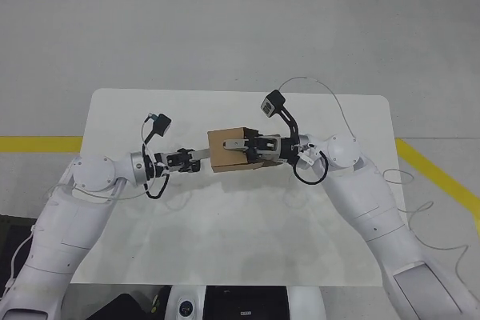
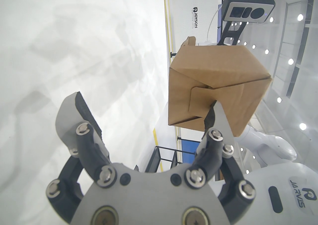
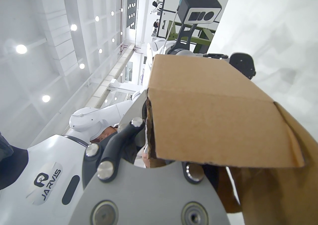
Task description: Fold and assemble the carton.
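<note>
carton (image 1: 220, 158) between both arms, over the middle of the white table (image 1: 224, 240).
right gripper (image 1: 238, 146) grips one carton wall; left gripper (image 2: 147, 106) is spread wide at the folded end, one fingertip (image 2: 218, 114) against the flaps.

Brown carton (image 3: 211, 121) in right pincer (image 3: 150, 119)

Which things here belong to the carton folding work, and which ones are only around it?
For the job: carton, held by the right gripper; left gripper, fingers open, at its folded end.
Not part of it: white table; yellow floor line.
</note>
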Available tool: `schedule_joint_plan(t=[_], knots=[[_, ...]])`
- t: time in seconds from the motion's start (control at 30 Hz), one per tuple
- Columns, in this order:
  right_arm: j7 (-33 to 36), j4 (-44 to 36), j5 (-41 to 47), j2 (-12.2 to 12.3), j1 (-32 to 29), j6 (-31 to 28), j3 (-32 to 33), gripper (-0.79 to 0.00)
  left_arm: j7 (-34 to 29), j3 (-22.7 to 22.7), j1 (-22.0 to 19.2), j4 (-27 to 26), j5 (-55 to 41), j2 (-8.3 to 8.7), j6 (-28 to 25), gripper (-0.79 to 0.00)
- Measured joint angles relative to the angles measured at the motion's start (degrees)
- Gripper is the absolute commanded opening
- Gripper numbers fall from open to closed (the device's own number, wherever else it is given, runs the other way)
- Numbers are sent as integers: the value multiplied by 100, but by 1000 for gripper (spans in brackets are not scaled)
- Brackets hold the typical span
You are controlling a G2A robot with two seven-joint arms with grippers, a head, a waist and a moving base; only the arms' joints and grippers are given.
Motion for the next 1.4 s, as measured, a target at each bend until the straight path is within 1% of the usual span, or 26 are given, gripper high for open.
schedule_joint_plan(t=[0.3, 0.67, 1.0, 1.13, 1.4], knots=[[19, 0, 54, -18, -12, -11, -9, -785, -18, 101, -35, -32, -167, -33, -91, 0], [46, 16, 233, -37, -57, -41, 28, -785, 44, 155, -72, 93, -218, -58, -184, 0], [164, 95, 617, -80, -104, -118, 40, -785, 106, 175, 5, 326, -685, -107, -559, 0], [192, 103, 687, -87, -111, -144, 68, -785, 129, 266, -35, 406, -771, -143, -714, 0], [239, 84, 755, -93, -133, -148, 118, -785, 190, 457, -171, 536, -924, -222, -865, 0]])
